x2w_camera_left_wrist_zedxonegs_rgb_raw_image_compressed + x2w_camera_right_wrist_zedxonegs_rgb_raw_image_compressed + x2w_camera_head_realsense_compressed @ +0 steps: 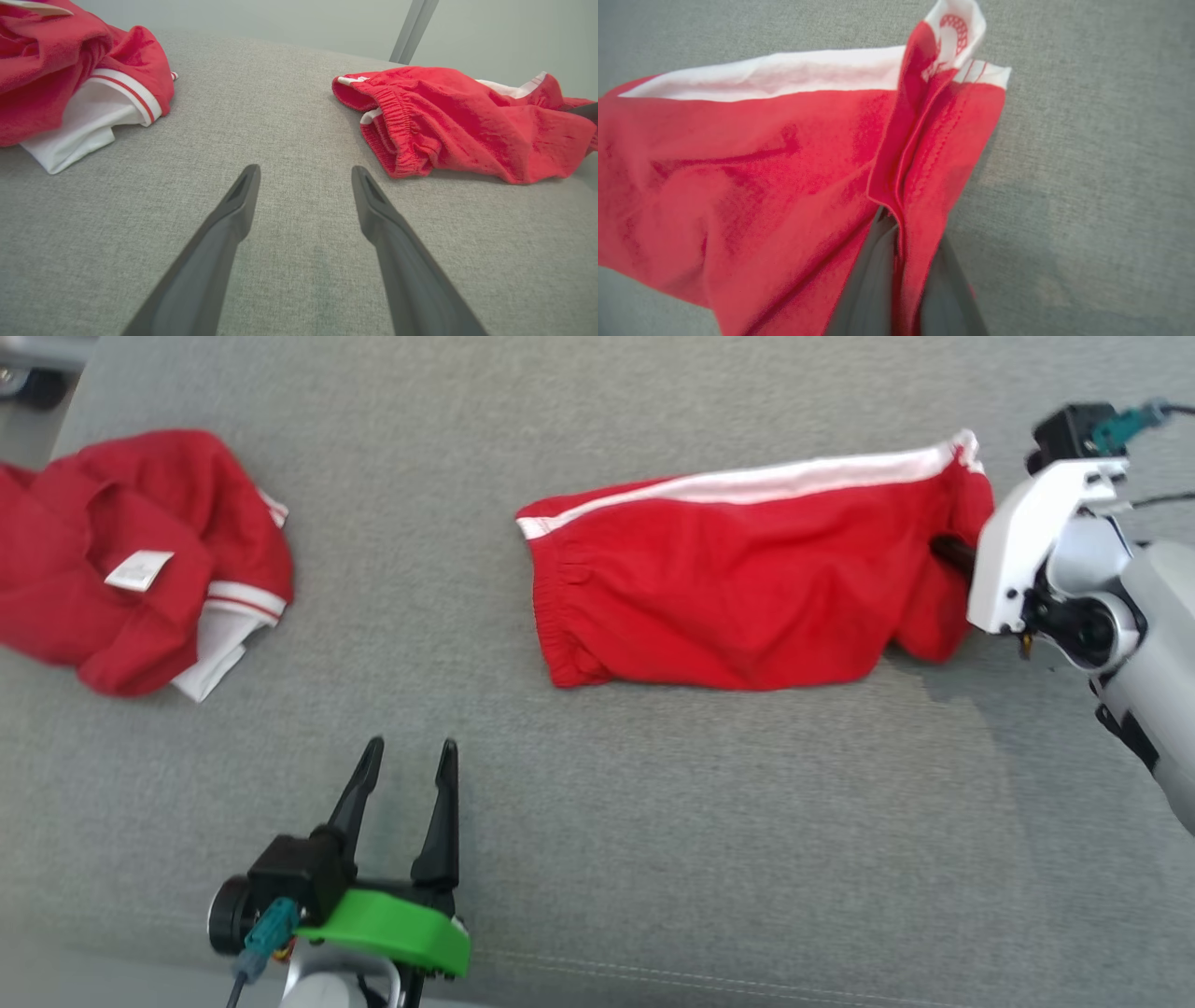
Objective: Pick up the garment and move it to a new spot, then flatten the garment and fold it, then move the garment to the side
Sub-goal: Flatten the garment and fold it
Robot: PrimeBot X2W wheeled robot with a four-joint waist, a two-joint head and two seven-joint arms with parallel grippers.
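Head view, starting at the left: what lies at ten o'clock?

A crumpled red shirt with white trim, its label showing, on the grey fabric surface.

And at seven o'clock?

The left gripper, over bare grey cloth. Its prongs are spread apart and grasp nothing.

Where is the garment?

The red shorts lie from the centre out toward two o'clock, well apart from the shirt. The elastic waistband faces nine o'clock, and a white stripe runs along the twelve o'clock edge. In the left wrist view they sit at two o'clock, with the shirt at ten.

And the right gripper?

The right gripper comes in from three o'clock and is clenched on the leg end of the shorts. The right wrist view shows a red fold of hem pinched between its two dark fingers, with the cloth bunched there.
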